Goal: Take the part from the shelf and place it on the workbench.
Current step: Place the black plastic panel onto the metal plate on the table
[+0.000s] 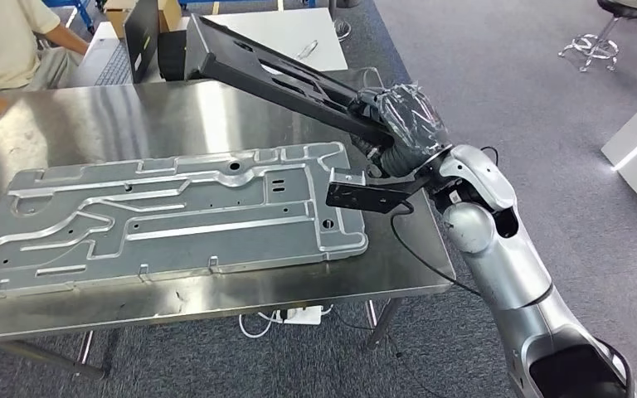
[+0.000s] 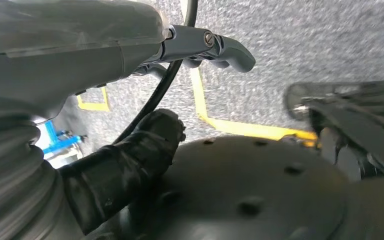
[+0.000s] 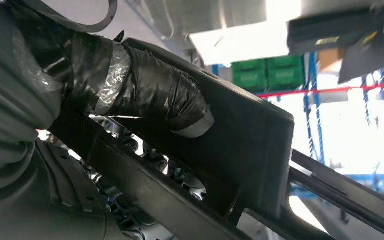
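One black part (image 1: 274, 79) in right robot hand (image 1: 402, 124).

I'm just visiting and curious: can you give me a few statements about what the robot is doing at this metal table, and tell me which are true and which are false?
1. The right hand holds a long black part. True.
2. The black part lies flat on the table. False: it is tilted, held up above the table.
3. A large silver plate lies on the table. True.
4. The left hand is gripping the silver plate. False: in the left wrist view it holds nothing and hangs over carpeted floor.
5. A person is at the far left corner of the table. True.
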`<state>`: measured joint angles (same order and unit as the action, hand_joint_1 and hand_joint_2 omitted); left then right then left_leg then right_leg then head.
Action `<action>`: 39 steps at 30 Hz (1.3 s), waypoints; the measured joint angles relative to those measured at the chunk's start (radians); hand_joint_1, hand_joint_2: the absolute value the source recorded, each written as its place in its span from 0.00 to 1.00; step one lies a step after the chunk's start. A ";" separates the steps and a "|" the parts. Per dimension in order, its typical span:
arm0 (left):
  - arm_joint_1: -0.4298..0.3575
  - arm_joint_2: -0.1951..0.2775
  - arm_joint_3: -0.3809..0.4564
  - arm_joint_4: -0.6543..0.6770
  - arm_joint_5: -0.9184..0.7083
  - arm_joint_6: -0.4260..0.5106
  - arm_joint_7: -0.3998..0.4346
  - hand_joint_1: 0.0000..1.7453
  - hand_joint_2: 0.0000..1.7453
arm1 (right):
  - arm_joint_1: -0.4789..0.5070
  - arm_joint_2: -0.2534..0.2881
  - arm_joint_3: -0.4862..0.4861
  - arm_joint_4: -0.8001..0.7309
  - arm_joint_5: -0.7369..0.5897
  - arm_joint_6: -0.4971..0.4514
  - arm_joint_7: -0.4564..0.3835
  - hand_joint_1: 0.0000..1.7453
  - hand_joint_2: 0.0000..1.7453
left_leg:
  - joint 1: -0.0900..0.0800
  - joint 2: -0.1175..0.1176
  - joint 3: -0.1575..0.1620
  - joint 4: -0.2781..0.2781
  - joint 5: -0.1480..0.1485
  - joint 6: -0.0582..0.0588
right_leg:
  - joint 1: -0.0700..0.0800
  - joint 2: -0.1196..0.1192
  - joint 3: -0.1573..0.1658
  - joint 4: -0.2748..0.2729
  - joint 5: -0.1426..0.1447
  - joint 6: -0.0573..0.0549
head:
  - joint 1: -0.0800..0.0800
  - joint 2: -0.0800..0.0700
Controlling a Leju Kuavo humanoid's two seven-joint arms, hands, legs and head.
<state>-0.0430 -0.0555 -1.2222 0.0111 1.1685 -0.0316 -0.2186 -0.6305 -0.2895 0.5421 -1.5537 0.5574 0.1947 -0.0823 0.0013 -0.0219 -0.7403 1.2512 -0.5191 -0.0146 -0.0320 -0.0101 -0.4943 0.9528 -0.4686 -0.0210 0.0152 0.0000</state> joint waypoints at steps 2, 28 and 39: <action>-0.002 0.004 0.000 0.001 0.008 -0.001 -0.001 0.00 1.00 | -0.019 0.003 0.026 0.028 -0.010 0.018 0.008 1.00 1.00 | 0.014 0.006 0.003 -0.020 0.036 -0.019 | -0.011 -0.007 0.006 0.008 -0.012 0.014 | 0.000 0.000; -0.018 0.006 -0.006 0.003 0.056 -0.012 -0.003 0.00 1.00 | -0.153 0.134 0.170 0.592 0.045 0.018 0.037 1.00 1.00 | 0.024 -0.021 0.102 -0.230 0.115 0.022 | -0.022 -0.006 0.037 0.005 -0.057 0.077 | -0.003 0.000; -0.019 0.006 -0.020 0.003 0.093 -0.014 -0.003 0.00 1.00 | -0.159 0.173 0.178 0.758 0.088 0.004 0.018 1.00 1.00 | 0.024 -0.019 0.115 -0.239 0.115 0.021 | -0.022 -0.005 0.042 0.008 -0.061 0.079 | -0.003 0.000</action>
<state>-0.0615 -0.0492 -1.2425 0.0137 1.2615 -0.0458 -0.2216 -0.7890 -0.1166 0.7200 -0.7961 0.6451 0.1987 -0.0640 0.0251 -0.0411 -0.6257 1.0127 -0.4041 0.0065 -0.0536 -0.0152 -0.4524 0.9613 -0.5295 0.0583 0.0122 0.0000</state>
